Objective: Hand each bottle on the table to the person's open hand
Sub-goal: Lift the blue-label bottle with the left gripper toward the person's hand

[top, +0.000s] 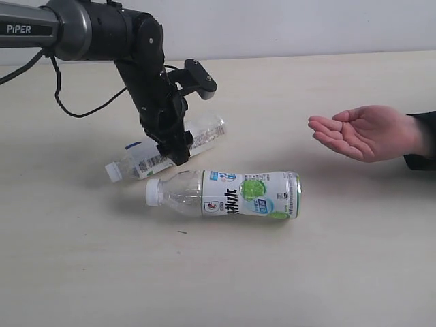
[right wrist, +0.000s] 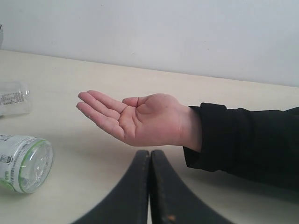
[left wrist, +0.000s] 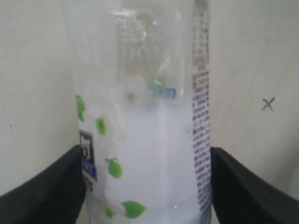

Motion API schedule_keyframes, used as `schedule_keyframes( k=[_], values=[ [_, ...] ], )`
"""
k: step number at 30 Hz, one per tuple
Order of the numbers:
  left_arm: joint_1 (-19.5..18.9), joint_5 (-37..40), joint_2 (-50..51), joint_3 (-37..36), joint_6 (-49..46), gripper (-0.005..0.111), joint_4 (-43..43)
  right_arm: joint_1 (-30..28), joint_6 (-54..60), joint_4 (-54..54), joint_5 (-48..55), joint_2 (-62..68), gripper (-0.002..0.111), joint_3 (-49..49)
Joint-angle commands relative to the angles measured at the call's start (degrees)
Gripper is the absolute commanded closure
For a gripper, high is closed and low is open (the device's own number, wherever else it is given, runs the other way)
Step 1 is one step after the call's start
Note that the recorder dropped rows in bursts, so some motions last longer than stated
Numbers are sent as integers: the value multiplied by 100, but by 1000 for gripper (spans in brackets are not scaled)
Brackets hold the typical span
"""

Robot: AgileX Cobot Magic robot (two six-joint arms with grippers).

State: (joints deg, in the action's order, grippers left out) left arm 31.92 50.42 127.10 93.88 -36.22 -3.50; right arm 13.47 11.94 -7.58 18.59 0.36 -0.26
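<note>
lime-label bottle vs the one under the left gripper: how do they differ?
The lime-label bottle lies free; the white-label bottle sits between the fingers of the left gripper. The lime-label bottle lies level across the exterior view; the white-label bottle is angled. The lime-label bottle looks fatter than the white-label bottle. Both: clear, on their sides on the table, white caps toward that view's left.
</note>
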Motion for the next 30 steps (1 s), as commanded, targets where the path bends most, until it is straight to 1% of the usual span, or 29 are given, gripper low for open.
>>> schedule_keyframes(
  k=[1, 7, 10, 13, 15, 18, 23, 26, 29, 30],
  values=[
    [8, -2, -13, 15, 79, 106, 32, -19, 19, 3, -68, -36, 108, 26],
    [8, 26, -262, 108, 597, 106, 22, -19, 19, 3, -68, -36, 108, 26],
    [20, 24, -489, 179, 1034, 106, -30, -19, 19, 3, -68, -36, 108, 26],
    [20, -1, -745, 244, 1670, 106, -135, -19, 19, 3, -68, -36, 108, 26],
    [20, -1, -920, 254, 1877, 106, -292, -19, 19, 3, -68, -36, 108, 26],
    [20, -1, -1179, 254, 1890, 106, -960, -19, 19, 3, -68, -36, 108, 26],
    [20, 64, -1414, 254, 1890, 106, -2704, -19, 19, 3, -68, -36, 108, 26],
    [45, 136, -1456, 254, 1890, 106, -3608, -19, 19, 3, -68, -36, 108, 26],
    [227, 150, -1465, 254, 1890, 106, -4085, -19, 19, 3, -68, -36, 108, 26],
    [421, 16, -1465, 254, 1890, 106, -4216, -19, 19, 3, -68, -36, 108, 26]
  ],
)
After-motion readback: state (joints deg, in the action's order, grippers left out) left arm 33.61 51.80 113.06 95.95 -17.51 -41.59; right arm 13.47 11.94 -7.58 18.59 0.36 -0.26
